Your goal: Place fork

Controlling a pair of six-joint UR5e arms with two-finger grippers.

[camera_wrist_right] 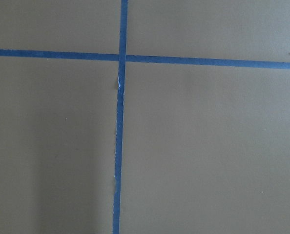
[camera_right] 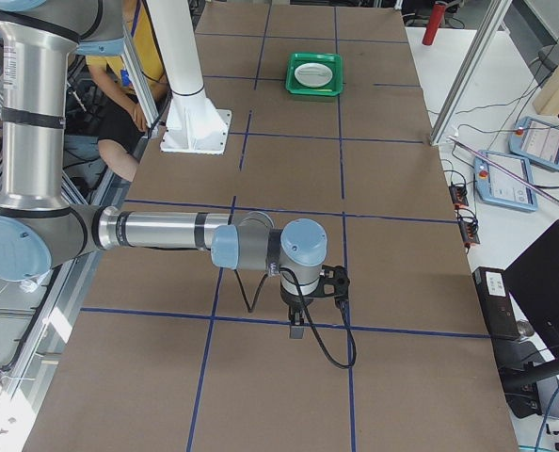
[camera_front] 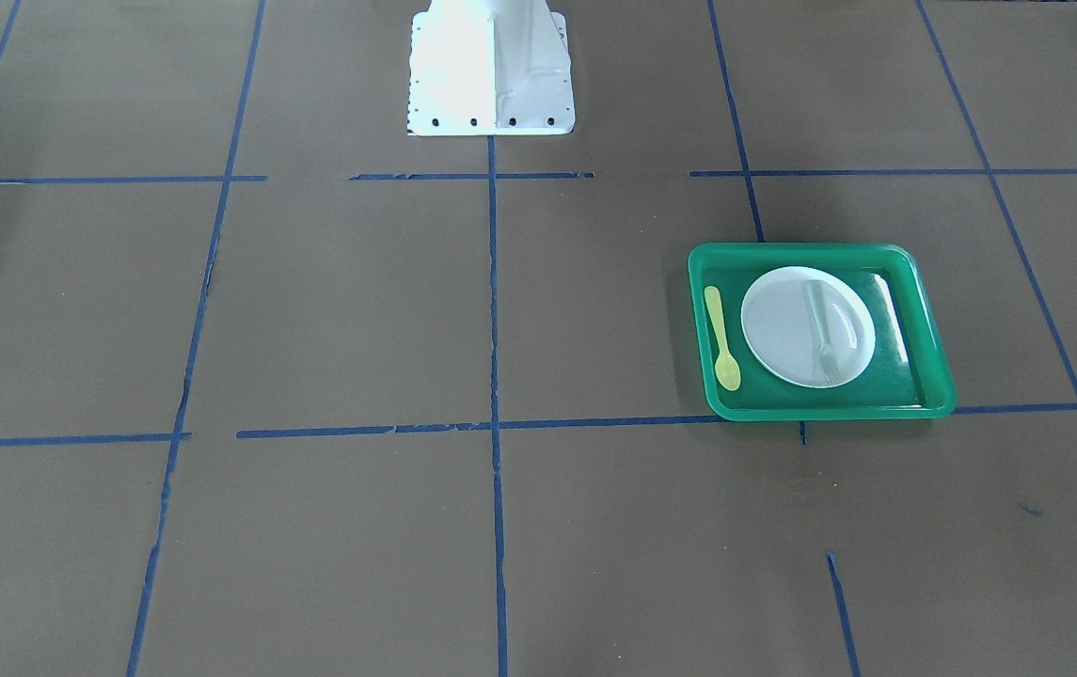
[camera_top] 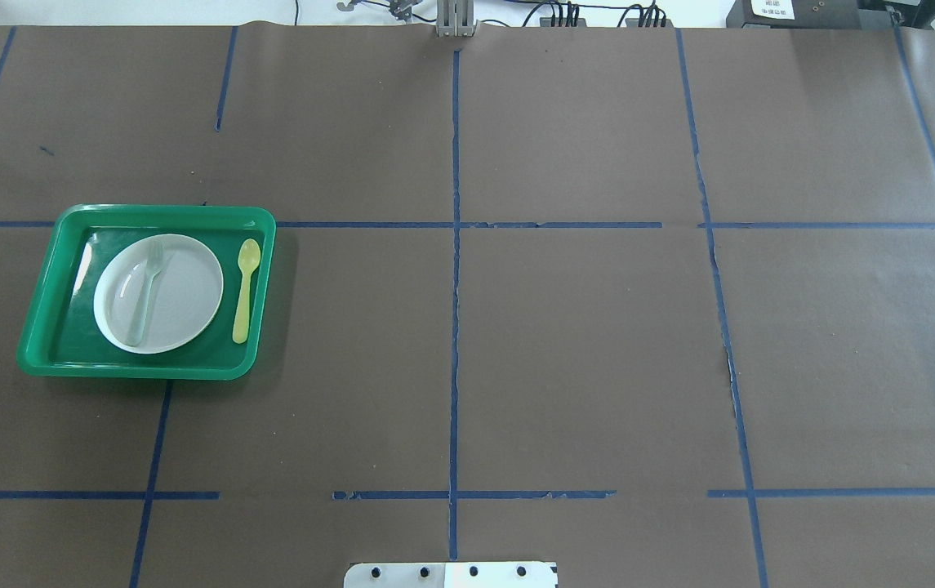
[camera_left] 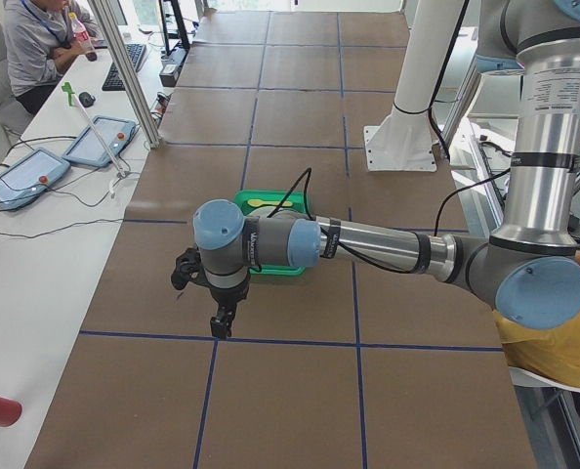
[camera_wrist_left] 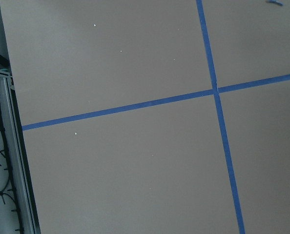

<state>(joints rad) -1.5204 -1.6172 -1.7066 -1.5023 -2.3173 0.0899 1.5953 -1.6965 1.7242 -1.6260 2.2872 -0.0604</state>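
The pale fork (camera_top: pixel 147 287) lies on the white plate (camera_top: pixel 185 298) inside the green tray (camera_top: pixel 165 211) at the table's left; in the front-facing view the fork (camera_front: pixel 821 324) rests on the plate (camera_front: pixel 783 329) with its tines toward the operators' side. The yellow-green spoon (camera_top: pixel 245 290) lies in the tray beside the plate. My left gripper (camera_left: pixel 222 320) shows only in the left side view, pointing down at the table short of the tray (camera_left: pixel 270 202); I cannot tell if it is open. My right gripper (camera_right: pixel 295 330) shows only in the right side view, far from the tray (camera_right: pixel 314 73); its state is unclear.
The white robot base (camera_front: pixel 491 66) stands at the table's robot side. Blue tape lines (camera_top: pixel 456 286) grid the brown table cover. A side desk with tablets (camera_left: pixel 100 140) and a seated person lies beyond the table's left end.
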